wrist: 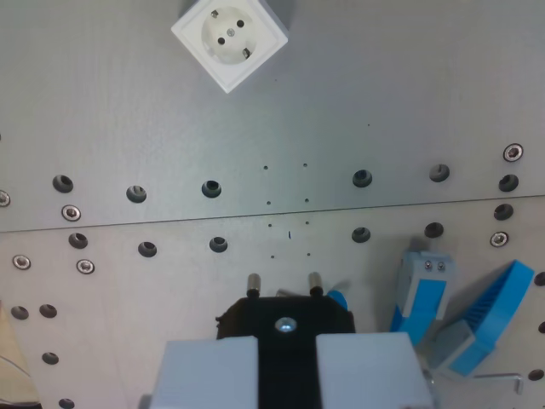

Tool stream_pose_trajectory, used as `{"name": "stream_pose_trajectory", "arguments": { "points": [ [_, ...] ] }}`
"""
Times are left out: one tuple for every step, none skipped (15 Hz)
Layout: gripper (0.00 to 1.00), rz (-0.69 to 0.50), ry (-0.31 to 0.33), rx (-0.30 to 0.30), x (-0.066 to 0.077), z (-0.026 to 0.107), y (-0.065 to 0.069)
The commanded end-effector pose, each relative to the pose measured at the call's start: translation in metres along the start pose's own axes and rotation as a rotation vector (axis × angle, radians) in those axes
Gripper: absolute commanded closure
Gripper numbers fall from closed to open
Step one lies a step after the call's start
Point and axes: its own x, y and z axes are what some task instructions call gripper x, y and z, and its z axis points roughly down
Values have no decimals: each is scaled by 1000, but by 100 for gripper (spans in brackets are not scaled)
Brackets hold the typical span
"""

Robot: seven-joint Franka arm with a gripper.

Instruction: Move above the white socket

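Observation:
The white socket [229, 38] is a square block with a round recess and two holes, standing at the top of the wrist view, left of centre, turned about 45 degrees. My gripper [286, 362] is at the bottom centre, its two grey fingers [209, 372] shut on a black plug [285, 317]. The plug's two metal pins [253, 284] point toward the view's top. The socket lies well away from the plug, up and to the wrist view's left.
The grey metal plate [383, 77] has rows of bolt holes and screws across the middle. A seam [426, 205] crosses the plate. Blue and grey 3D-printed parts [464, 315] lie at the lower right. A wooden piece [13, 366] shows at the lower left edge.

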Motion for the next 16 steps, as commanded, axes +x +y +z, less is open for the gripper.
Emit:
{"name": "stream_pose_trajectory", "arguments": {
  "points": [
    [100, -21, 5, 0, 1, 4, 0],
    [100, -27, 8, 0, 1, 6, 0],
    [100, -33, 12, 0, 1, 7, 0],
    [100, -37, 17, 0, 1, 9, 0],
    [100, -42, 23, 1, 2, 11, 0],
    [100, -48, 28, 1, 2, 13, 0],
    [100, -53, 32, 1, 2, 16, 0],
    [100, -60, 37, 0, 3, 19, 0],
    [100, -67, 43, 0, 3, 22, -1],
    [100, -75, 47, 0, 3, 25, -1],
    [100, -84, 51, 0, 4, 29, -1],
    [100, -92, 54, 0, 4, 33, -1],
    [100, -98, 55, -1, 5, 37, -1],
    [100, -107, 56, -2, 6, 41, -1],
    [100, -118, 59, -2, 6, 46, -1],
    [100, -127, 60, -3, 7, 51, -2]
  ]
}}
